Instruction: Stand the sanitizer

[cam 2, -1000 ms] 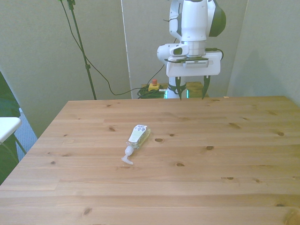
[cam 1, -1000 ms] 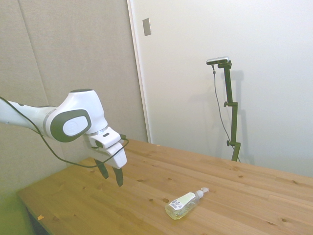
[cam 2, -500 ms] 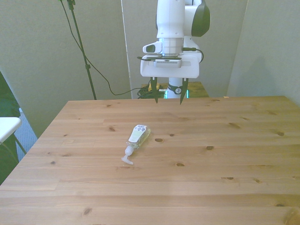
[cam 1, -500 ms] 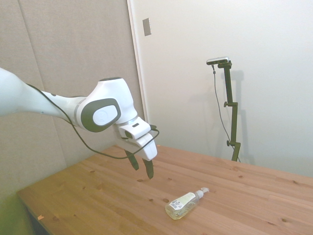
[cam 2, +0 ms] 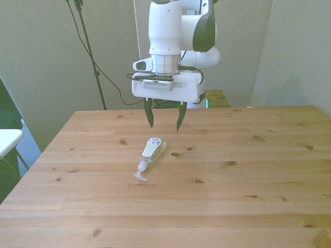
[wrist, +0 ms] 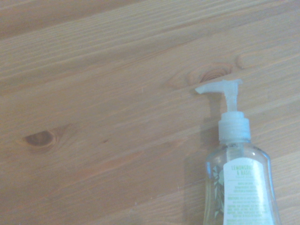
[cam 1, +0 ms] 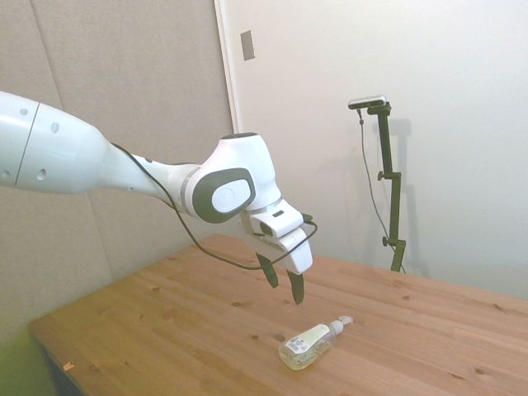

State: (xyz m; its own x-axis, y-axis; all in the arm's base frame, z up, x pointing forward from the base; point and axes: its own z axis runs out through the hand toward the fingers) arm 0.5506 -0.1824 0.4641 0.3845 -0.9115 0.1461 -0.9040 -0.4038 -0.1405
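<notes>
The sanitizer (cam 2: 151, 152) lies on its side on the wooden table (cam 2: 248, 175), label up, white pump nozzle pointing toward the table's near edge in the front view. It also shows in the side view, where the sanitizer (cam 1: 307, 345) rests with its pump to the right. In the wrist view the sanitizer (wrist: 238, 178) is seen from close by, clear with a white label. My gripper (cam 2: 165, 122) hangs open in the air above and just behind the bottle, fingers pointing down, holding nothing. From the side, the gripper (cam 1: 283, 284) is above and left of the bottle.
Dark knots (cam 2: 175, 154) mark the table's boards. A white object (cam 2: 8, 140) sits off the table at the front view's left. Cables and a red button (cam 2: 169, 94) lie on a wooden stand behind the table.
The arm has swung toward the front view's left and out over the table, bringing the open gripper nearer to the sanitizer. The bottle has not moved.
</notes>
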